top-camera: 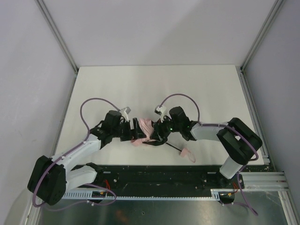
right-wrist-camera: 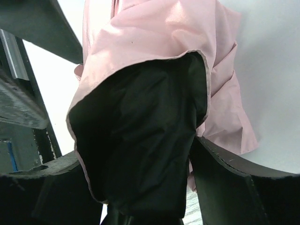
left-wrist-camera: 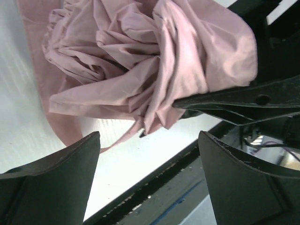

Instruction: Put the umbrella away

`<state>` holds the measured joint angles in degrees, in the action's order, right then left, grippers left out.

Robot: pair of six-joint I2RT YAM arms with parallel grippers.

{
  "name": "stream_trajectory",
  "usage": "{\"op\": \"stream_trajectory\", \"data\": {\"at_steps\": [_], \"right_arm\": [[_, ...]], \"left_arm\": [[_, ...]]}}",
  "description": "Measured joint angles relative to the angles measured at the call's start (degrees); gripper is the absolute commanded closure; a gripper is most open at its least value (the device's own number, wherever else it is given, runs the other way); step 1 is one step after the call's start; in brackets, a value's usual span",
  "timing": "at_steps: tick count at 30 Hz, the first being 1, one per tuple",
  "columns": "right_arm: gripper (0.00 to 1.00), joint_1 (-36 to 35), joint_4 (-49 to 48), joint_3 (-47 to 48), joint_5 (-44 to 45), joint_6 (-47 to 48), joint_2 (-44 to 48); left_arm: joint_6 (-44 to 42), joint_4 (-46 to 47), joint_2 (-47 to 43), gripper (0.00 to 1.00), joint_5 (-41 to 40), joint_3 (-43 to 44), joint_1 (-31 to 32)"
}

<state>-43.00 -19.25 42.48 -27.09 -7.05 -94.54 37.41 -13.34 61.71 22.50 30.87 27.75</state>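
The umbrella [top-camera: 146, 127] lies as a crumpled pale pink bundle near the table's front middle, between my two grippers. Its thin black shaft [top-camera: 173, 147] runs right to the small pink handle [top-camera: 188, 154]. My left gripper [top-camera: 133, 131] is open just left of the bundle. In the left wrist view the gripper [left-wrist-camera: 149, 140] has only bare table between its fingers, with the umbrella [left-wrist-camera: 140, 61] beyond the tips. My right gripper [right-wrist-camera: 136, 150] is partly open, and a fold of the umbrella [right-wrist-camera: 159, 37] showing its black lining [right-wrist-camera: 140, 140] hangs between its fingers.
The white tabletop [top-camera: 154, 84] stretches away behind the grippers. A black rail [top-camera: 159, 176] runs along the near edge just below the umbrella. Metal frame posts [top-camera: 65, 51] and grey walls close in both sides. Purple cables [top-camera: 91, 101] loop over both wrists.
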Motion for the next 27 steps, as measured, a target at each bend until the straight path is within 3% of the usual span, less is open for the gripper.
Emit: {"op": "stream_trajectory", "data": {"at_steps": [8, 17, 27], "right_arm": [[0.31, 1.51, -1.73, 0.04, -3.78, -1.11, -1.77], [0.29, 1.62, -2.08, 1.70, -6.01, -1.11, -4.26], [0.15, -0.74, 2.01, 5.75, -6.36, 0.70, -6.12]], "left_arm": [[-4.55, 0.83, 3.54, 0.35, -1.99, -0.13, 1.07], [-3.19, 3.19, 5.97, 0.95, -0.28, -4.96, 1.55], [2.93, 2.89, 1.44, 1.00, 1.27, -11.80, 2.58]]}}
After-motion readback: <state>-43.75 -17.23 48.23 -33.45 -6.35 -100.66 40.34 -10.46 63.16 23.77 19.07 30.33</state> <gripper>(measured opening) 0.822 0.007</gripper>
